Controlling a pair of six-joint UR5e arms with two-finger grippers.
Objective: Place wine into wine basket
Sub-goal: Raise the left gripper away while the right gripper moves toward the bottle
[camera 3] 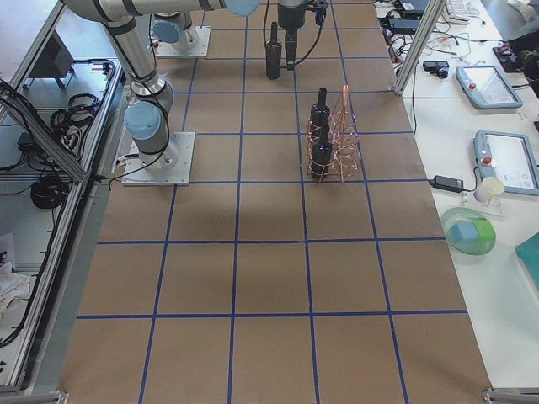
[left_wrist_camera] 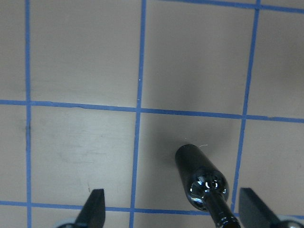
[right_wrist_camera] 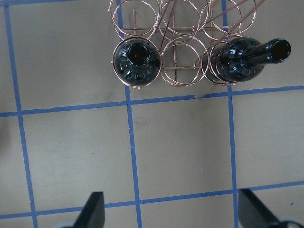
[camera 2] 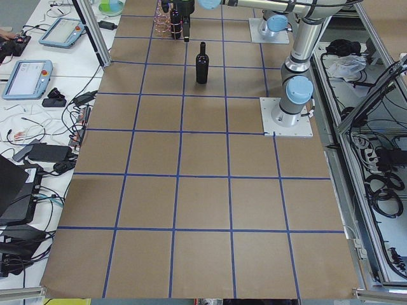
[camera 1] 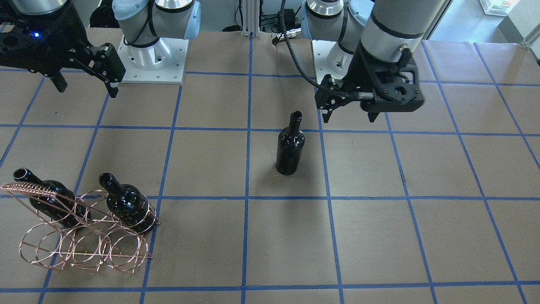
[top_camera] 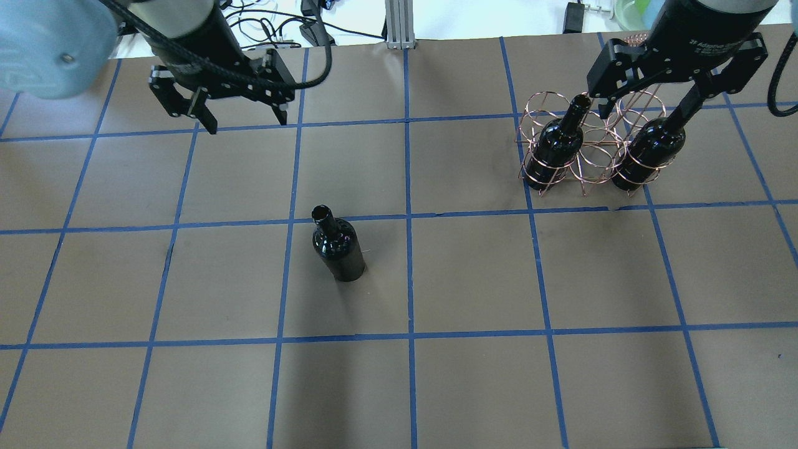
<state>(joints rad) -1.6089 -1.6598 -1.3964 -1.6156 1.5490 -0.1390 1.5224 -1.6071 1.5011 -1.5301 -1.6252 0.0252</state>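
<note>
Brown paper ruled with a blue tape grid covers the table [top_camera: 474,386]. Closest in the overhead view, left of centre, the wine [top_camera: 338,252] stands upright on the paper (mouth open, no label), well apart from the wine basket [top_camera: 592,163].

The basket sits farther out on the right. It holds two matching bottles, a first stored bottle [top_camera: 555,146] and a second stored bottle [top_camera: 648,149]. They stand in the end rings of one row, with the middle ring between them.

The left gripper [top_camera: 247,125] hangs above the table near the wine, higher than its mouth, jaws spread wide, gripping nothing and not touching the glass.

The right gripper [top_camera: 643,118] hangs above the basket area, jaws likewise apart and empty, clear of both stored bottles.
</note>
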